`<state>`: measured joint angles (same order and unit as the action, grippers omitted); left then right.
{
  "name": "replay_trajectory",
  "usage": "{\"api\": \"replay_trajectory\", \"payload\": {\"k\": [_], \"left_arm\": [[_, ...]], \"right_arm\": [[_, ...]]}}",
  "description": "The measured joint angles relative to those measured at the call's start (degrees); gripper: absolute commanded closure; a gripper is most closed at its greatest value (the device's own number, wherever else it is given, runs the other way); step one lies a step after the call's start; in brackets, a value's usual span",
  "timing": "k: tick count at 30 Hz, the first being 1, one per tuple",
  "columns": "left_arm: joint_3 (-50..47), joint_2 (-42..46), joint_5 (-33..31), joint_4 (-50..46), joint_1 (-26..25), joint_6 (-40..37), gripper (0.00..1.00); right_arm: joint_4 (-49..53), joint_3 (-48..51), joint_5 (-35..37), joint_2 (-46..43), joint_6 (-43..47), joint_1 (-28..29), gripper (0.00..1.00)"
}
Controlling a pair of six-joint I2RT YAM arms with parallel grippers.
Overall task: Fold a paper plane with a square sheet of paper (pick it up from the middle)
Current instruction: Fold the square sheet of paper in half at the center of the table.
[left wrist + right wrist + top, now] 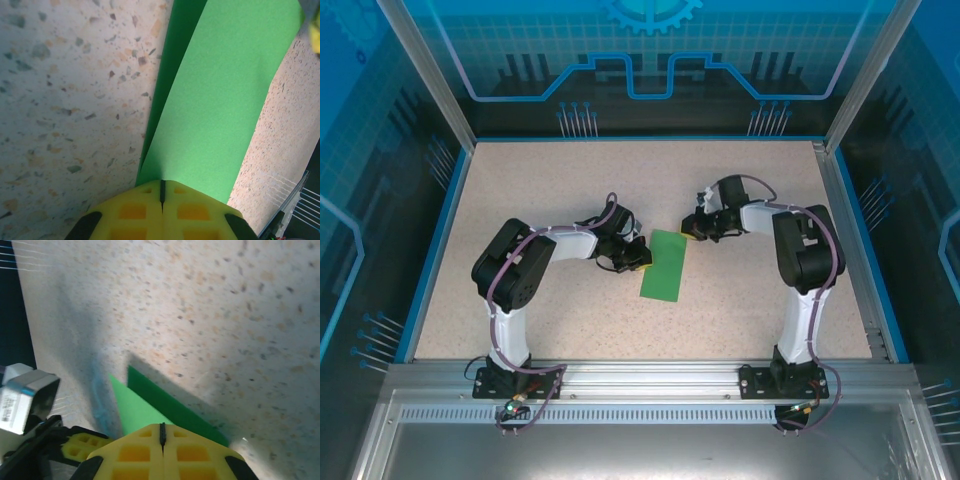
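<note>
1. Speckled bench [530, 190] carries the square sheet of paper [665, 265] near its middle, apparently folded double.
2. Left hand [640, 256] and right hand [691, 229], both pressed together, meet its left edge and far right corner.
3. It is probably light, floppy and slippery, so a gentle pinch at an edge suits it.

The sheet of paper [665, 266] lies folded near the middle of the desk [540, 180], one layer on the other. In the left wrist view, the under layer juts out past the upper layer's edge. The left claw [640, 258] sits at the sheet's left edge, toward its far end, closed on it. The right claw [691, 228] sits at the sheet's far right corner, closed on it, and that corner is raised off the desk. The two arm bases stand nearer than the sheet, one to its left and one to its right.
</note>
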<state>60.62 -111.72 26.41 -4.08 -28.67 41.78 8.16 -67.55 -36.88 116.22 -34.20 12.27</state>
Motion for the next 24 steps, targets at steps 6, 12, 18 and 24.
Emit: {"api": "replay_trajectory", "payload": {"k": [6, 12, 18, 24], "left_arm": [[0.0, 0.0, 0.02, -0.13, 0.0, -0.17, 1.0], [0.0, 0.0, 0.02, -0.13, 0.0, -0.2, 1.0], [0.0, 0.0, 0.02, -0.13, 0.0, -0.22, 1.0], [0.0, 0.0, 0.02, -0.13, 0.0, -0.22, 1.0]], "right_arm": [[-0.02, 0.46, 1.09, 1.66, 0.59, 0.04, 0.96], [1.77, -0.48, 2.6, 1.64, 1.62, 0.5, 0.96], [1.22, -0.46, 0.35, 1.11, 0.44, -0.26, 0.95], [1.05, -0.46, -1.36, -2.71, -0.31, -0.66, 0.95]]}}
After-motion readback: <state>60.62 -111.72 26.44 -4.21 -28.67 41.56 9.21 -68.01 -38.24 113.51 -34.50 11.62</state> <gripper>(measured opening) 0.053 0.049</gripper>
